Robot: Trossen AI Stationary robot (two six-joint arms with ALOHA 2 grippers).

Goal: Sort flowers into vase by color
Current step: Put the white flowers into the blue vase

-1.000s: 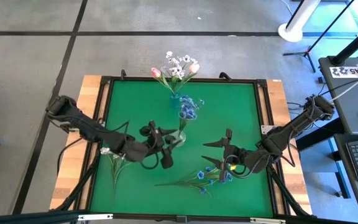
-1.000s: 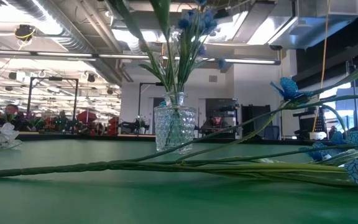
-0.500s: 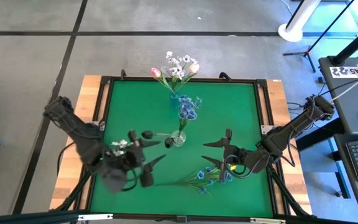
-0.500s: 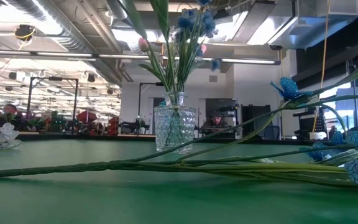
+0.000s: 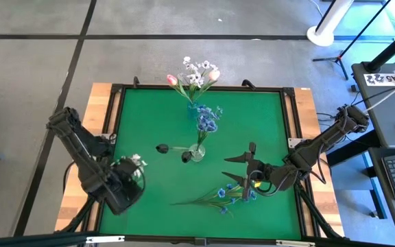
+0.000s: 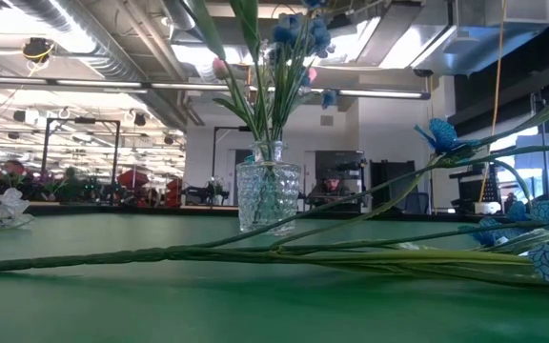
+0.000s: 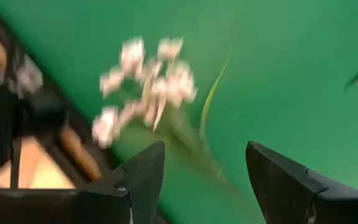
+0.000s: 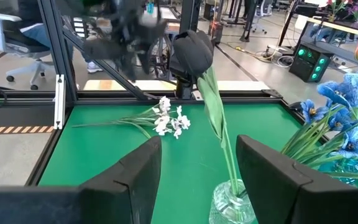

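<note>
Partly sorted, I judge. A far vase (image 5: 193, 104) by the desk (image 5: 266, 137) edge holds pink and white flowers (image 5: 196, 74); the middle vase (image 5: 197, 152) holds blue blossoms (image 5: 208, 118) and dark blooms. Still lying on the green are a white spray (image 5: 134, 162) at the left and a blue spray (image 5: 225, 195) near the front. The left gripper (image 7: 204, 168) hovers over the white spray, fingers half open, empty — the right gripper (image 5: 242, 168) waits above the blue spray, fingers also half open.
</note>
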